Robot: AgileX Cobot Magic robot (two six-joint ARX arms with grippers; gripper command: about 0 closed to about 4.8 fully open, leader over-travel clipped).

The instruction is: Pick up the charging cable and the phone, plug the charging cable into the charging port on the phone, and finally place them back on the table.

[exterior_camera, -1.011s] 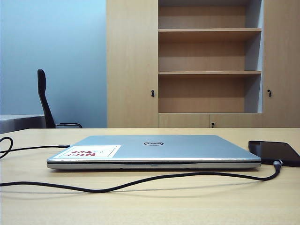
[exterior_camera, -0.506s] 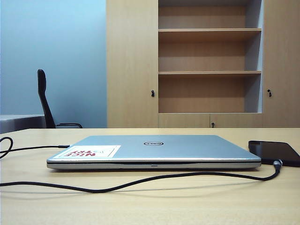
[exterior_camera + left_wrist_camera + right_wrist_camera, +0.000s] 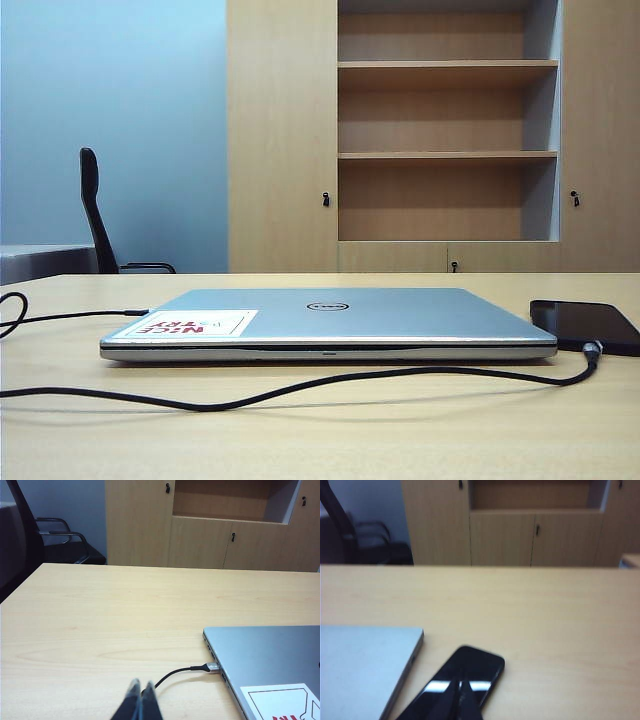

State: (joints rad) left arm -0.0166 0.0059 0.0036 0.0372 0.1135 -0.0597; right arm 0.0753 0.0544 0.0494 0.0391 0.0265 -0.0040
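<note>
So the thin flat black smartphone with the glossy screen [image 3: 588, 326] lies flat on the pale beige wood-grain table [image 3: 400, 430] at the right edge of the exterior view, just beside the right end of the closed silver laptop [image 3: 330, 322]. The long thin black charging cable [image 3: 300, 385] runs across the lower part of that frame in front of the laptop, curls up at the right, and its small silver-grey plug [image 3: 592, 349] sits right at the phone's near edge. Looks plugged in to me, though the charging port itself is too small to make out.

Neither arm shows in the exterior view. The right gripper [image 3: 458, 700] has its fingers pressed together on nothing, low in the right wrist view, with the phone [image 3: 465, 677] lying directly ahead of it. The phone's long axis runs diagonally there, from lower left up to the right. So that gripper is clearly the nearer one to the phone.

The left gripper [image 3: 140, 702] is also closed and empty, at the bottom of the left wrist view, with the cable's other end [image 3: 192, 671] just ahead, plugged into the laptop's side [image 3: 215, 655].

My read: the job's basically done, both things are resting on the table.
</note>
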